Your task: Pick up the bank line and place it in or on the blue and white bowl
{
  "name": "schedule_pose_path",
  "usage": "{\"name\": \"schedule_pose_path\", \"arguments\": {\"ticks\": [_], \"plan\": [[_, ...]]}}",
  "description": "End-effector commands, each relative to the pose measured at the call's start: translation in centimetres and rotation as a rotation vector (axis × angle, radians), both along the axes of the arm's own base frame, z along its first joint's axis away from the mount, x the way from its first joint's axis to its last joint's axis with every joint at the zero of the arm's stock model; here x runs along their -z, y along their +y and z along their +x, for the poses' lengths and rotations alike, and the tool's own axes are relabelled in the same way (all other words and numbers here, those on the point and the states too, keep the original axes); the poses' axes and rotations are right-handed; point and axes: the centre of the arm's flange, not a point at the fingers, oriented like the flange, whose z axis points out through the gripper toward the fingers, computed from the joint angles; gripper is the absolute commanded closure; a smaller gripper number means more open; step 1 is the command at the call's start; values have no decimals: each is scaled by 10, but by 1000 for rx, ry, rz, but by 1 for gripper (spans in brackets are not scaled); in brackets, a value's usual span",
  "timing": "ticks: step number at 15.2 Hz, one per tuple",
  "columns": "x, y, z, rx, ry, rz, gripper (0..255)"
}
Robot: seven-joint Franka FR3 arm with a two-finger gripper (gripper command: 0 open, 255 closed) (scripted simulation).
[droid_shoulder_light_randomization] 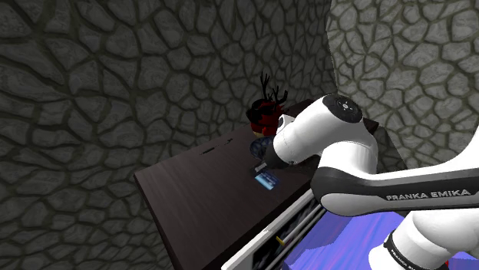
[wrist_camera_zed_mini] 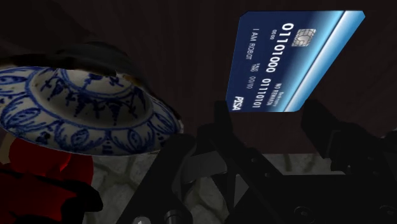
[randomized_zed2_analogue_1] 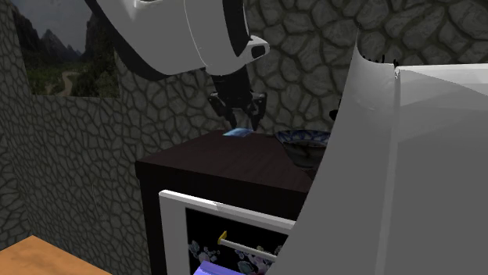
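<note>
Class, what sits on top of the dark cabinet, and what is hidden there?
A blue bank card lies flat on the cabinet top, with a blue and white bowl beside it. The bowl's inside is hidden, and the arm covers the top's far corner.

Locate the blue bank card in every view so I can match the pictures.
Shoulder view: the blue bank card lies flat on the dark tabletop, near the picture's middle.
Second exterior view: the card lies on the tabletop under the open gripper.
Wrist view: the card lies just beyond the gripper, untouched.
Shared landmark: the blue and white bowl, beside the card.
</note>
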Motion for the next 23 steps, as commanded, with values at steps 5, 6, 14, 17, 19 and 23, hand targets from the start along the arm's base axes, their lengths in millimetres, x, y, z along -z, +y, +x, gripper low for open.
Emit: {"name": "schedule_pose_path", "arguments": {"ticks": [5, 6, 14, 17, 19, 23], "plan": [[-31, 1, 0, 0, 1, 0, 255], [-37, 1, 0, 0, 1, 0, 255], [-61, -43, 29, 0, 1, 0, 255], [-65, -76, 50, 0, 1, 0, 255], [-67, -98, 64, 0, 1, 0, 255], [-72, -142, 93, 0, 1, 0, 255]]}}
